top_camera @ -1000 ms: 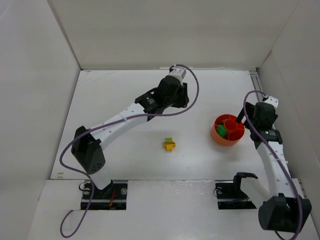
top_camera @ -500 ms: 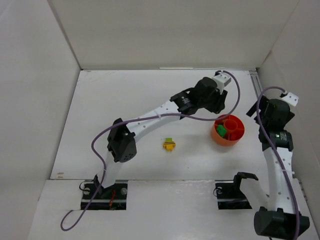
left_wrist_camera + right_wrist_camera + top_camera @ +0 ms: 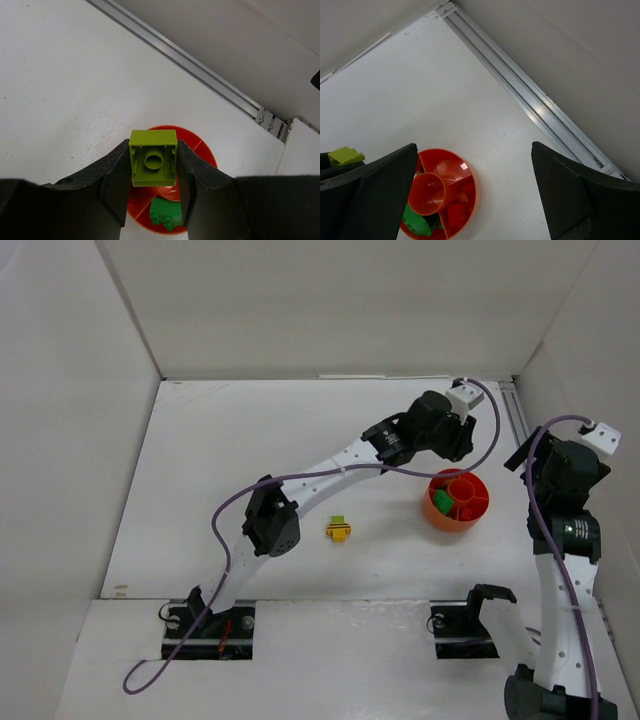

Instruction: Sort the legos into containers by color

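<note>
- the lime lego (image 3: 153, 159) is clenched between the left fingers (image 3: 115, 175), one finger pressed against each of its sides; its hollow underside, with a round tube in the middle, faces the wrist camera
- just past those fingertips sits the orange-red bowl (image 3: 202, 147); in the left wrist view the held brick overlaps its far rim, and which compartment lies under the brick cannot be told
- the bowl has a round cup at its centre, with dividers running from it to the rim to make separate compartments
- a green lego (image 3: 165, 212) lies in one compartment, showing directly below the lime lego between the left fingertips
- a red piece (image 3: 456, 212) lies in the compartment next to it, hard to pick out against the bowl's own colour
- the right fingers (image 3: 370, 200) are spread wide and released, with nothing between them
- the bowl shows in the gap between the right fingers, apart from both and nearer one finger than the other
- from the top view the bowl has the left fingers at its far rim and the right ones off to its right side
- a small cluster of legos (image 3: 338, 530) rests on the white tabletop (image 3: 250, 440), well apart from both pairs of fingers and nearer the arm bases than the bowl; it is yellow with a lime piece at its far edge, the rest too small to tell
- a metal rail (image 3: 520, 90) runs along the tabletop's edge beyond the fingers, at the foot of a white wall
</note>
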